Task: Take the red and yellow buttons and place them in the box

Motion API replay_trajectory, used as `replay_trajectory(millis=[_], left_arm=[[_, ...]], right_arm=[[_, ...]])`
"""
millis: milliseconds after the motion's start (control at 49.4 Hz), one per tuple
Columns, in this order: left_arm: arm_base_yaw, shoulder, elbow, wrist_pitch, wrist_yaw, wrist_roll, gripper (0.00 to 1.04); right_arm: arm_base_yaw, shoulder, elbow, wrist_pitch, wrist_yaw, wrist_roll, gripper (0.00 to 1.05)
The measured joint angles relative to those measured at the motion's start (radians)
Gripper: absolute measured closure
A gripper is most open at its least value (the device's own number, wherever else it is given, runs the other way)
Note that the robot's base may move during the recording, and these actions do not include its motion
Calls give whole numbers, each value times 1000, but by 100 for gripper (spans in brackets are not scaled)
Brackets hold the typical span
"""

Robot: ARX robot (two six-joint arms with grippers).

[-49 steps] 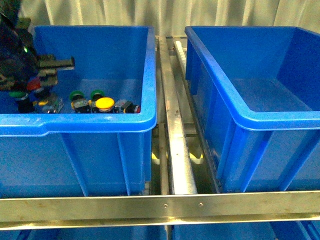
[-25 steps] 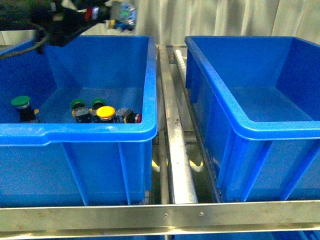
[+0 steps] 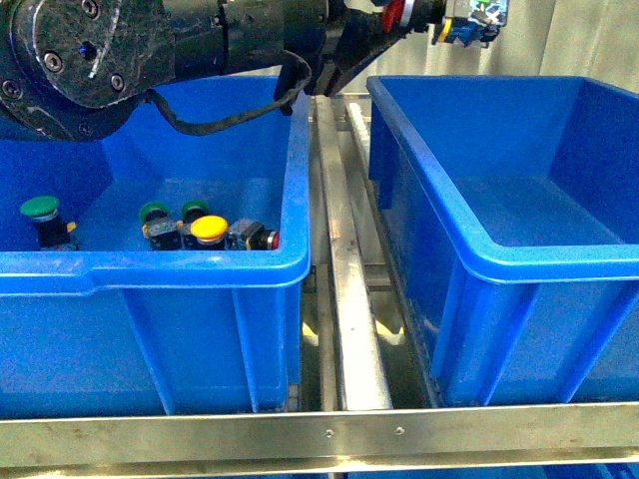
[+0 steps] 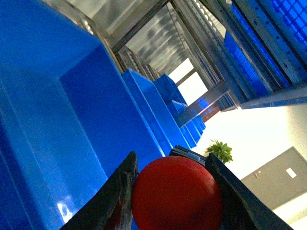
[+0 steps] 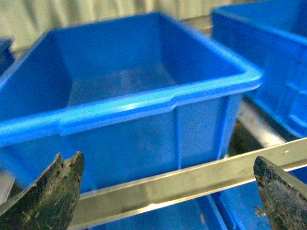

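Over the rail between the two bins, at twelve o'clock in the front view, the left gripper hangs with its jaws clamped on the red button. The left wrist view shows the round cap wedged tight between them. I place it above the box's eleven o'clock corner, not yet clearly inside the rim.

I read this as the carry-and-drop step. To do it well, I would run the arm on toward two o'clock until the button is well over the box floor. Then I would lower it before parting the jaws, so it lands softly and does not bounce off the rim.

The right gripper gapes wide and holds nothing.

The yellow button lies on the floor of the crate, at seven o'clock from the left gripper, just beside the green buttons. It is the next pick.
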Motion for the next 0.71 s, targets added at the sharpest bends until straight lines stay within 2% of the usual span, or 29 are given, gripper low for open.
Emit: replay_trajectory(millis=[101, 162, 223, 263, 344, 446, 567, 709], left_arm=[[0, 0, 0, 6, -3, -3, 71], [-3, 0, 0, 10, -1, -10, 71], [-9, 0, 0, 12, 0, -17, 71], [-10, 0, 0, 18, 3, -21, 71], [-18, 0, 1, 23, 7, -25, 71], [-47, 0, 5, 31, 24, -32, 71], [-70, 3, 26, 39, 30, -41, 71], [-79, 19, 37, 43, 31, -47, 71]], right_arm=[[-137, 274, 119, 268, -108, 162, 3], [-221, 412, 215, 356, -178, 272, 3], [-286, 556, 323, 424, -227, 454, 3], [-295, 661, 396, 455, -231, 600, 3], [-251, 834, 492, 481, -200, 849, 3], [-130, 993, 570, 481, -117, 1075, 3], [9, 1101, 664, 482, -43, 1219, 3], [89, 1154, 745, 469, -21, 1280, 3]])
